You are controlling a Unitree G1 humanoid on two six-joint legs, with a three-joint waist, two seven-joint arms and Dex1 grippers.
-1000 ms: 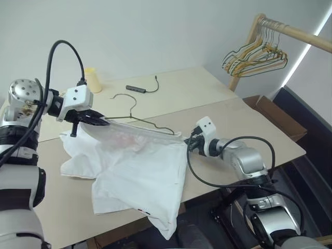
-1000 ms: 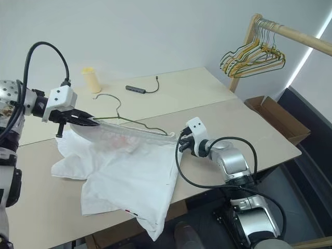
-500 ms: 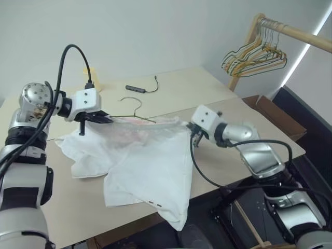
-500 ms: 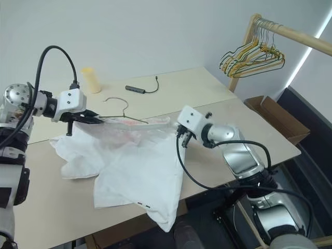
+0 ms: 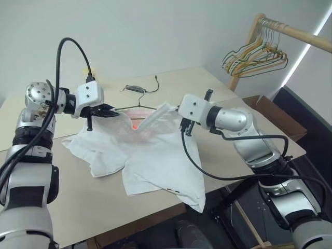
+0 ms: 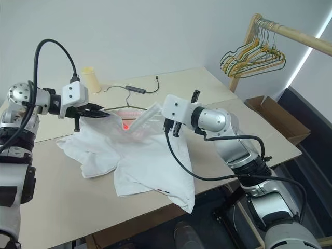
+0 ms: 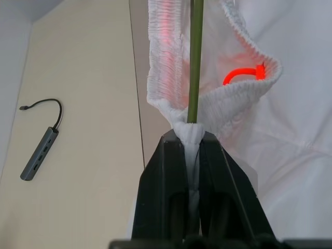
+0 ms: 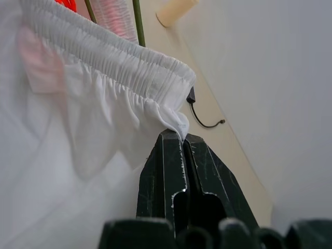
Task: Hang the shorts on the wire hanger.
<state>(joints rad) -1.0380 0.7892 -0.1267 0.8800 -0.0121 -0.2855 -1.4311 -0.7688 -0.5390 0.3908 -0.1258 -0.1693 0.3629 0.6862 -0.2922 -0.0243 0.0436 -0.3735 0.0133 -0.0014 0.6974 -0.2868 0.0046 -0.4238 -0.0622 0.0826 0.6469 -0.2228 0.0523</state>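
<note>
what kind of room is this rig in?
Probably a lab or test room set up for laundry tasks: plain walls, a plywood table, a wooden garment rail with a bunch of hangers, and a cardboard box beside it.

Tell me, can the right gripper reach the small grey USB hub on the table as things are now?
Probably not yet. The right gripper is shut on the shorts waistband, raised above the table, so it must let go first. The USB hub lies farther back.

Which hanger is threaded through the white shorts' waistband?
The thin olive-grey wire hanger over the table, inside the white shorts; the orange and yellow hangers hang on the wooden rail.
</note>
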